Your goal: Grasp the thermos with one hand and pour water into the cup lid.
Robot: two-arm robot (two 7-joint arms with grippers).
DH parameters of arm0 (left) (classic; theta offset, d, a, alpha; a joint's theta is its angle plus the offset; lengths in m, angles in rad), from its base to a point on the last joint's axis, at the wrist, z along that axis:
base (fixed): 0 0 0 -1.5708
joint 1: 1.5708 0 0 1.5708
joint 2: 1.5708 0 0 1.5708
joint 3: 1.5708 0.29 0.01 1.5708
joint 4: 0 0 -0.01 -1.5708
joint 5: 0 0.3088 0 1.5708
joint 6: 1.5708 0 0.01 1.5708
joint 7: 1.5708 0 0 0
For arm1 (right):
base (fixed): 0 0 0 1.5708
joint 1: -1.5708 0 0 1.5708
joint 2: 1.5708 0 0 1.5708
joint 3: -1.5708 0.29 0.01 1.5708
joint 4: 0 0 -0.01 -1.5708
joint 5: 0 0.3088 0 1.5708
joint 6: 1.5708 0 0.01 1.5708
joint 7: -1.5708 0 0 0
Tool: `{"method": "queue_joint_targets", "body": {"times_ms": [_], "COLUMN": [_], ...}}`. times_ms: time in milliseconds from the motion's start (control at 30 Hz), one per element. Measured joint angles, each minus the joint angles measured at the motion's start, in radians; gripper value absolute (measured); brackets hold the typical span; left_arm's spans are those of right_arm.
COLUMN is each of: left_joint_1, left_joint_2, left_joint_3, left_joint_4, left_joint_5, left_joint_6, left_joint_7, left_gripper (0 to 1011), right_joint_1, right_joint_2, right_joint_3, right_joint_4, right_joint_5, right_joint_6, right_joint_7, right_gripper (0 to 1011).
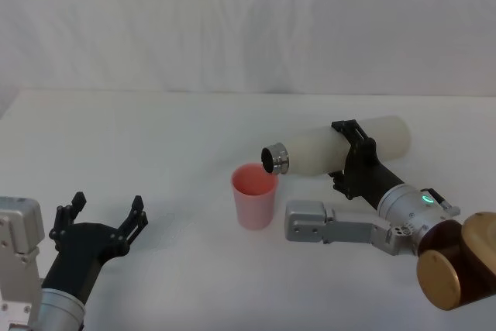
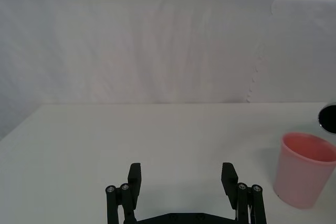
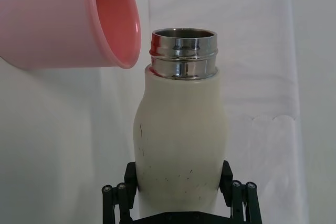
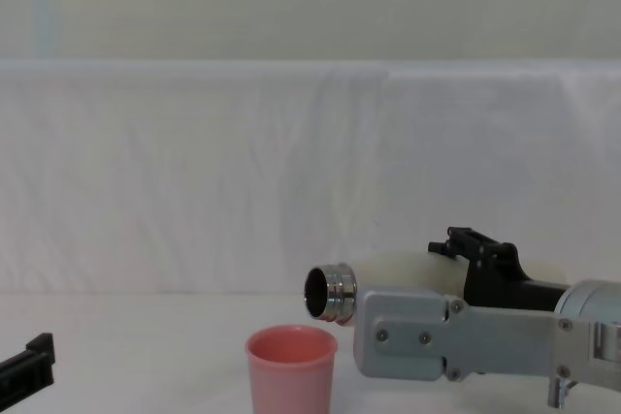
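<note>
The cream-white thermos (image 1: 341,147) lies nearly horizontal in the air, held around its body by my right gripper (image 1: 353,159). Its open steel neck (image 1: 275,160) points left and hangs just above the right rim of the pink cup lid (image 1: 253,196), which stands upright on the table. From the side, the thermos neck (image 4: 328,294) sits a little above and right of the cup lid (image 4: 290,369). Seen from the right wrist, the thermos (image 3: 181,140) is clamped between the fingers (image 3: 128,174), with the cup lid (image 3: 73,22) beside the neck. My left gripper (image 1: 105,218) rests open near the front left, well clear of the cup lid (image 2: 305,169).
A white cloth covers the table (image 1: 155,137) and the backdrop. A grey block of my right arm (image 1: 310,221) hangs in the air just right of the cup lid. Bare cloth lies to the left and behind.
</note>
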Motion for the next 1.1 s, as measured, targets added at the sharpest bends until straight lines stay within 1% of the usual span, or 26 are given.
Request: {"method": "queue_joint_targets", "body": {"times_ms": [1100], "left_joint_1": [0.000], "left_joint_2": [0.000], "left_joint_3": [0.000], "left_joint_4": [0.000], "left_joint_5": [0.000], "left_joint_6": [0.000], "left_joint_7": [0.000], "left_gripper": [1001], "right_joint_1": [0.013], "right_joint_2": [0.008], "right_joint_3": [-0.014], "right_joint_4": [0.002], "right_joint_5": [-0.021], "right_joint_6": [0.003], "right_joint_7": [0.009], "right_gripper": [950]}}
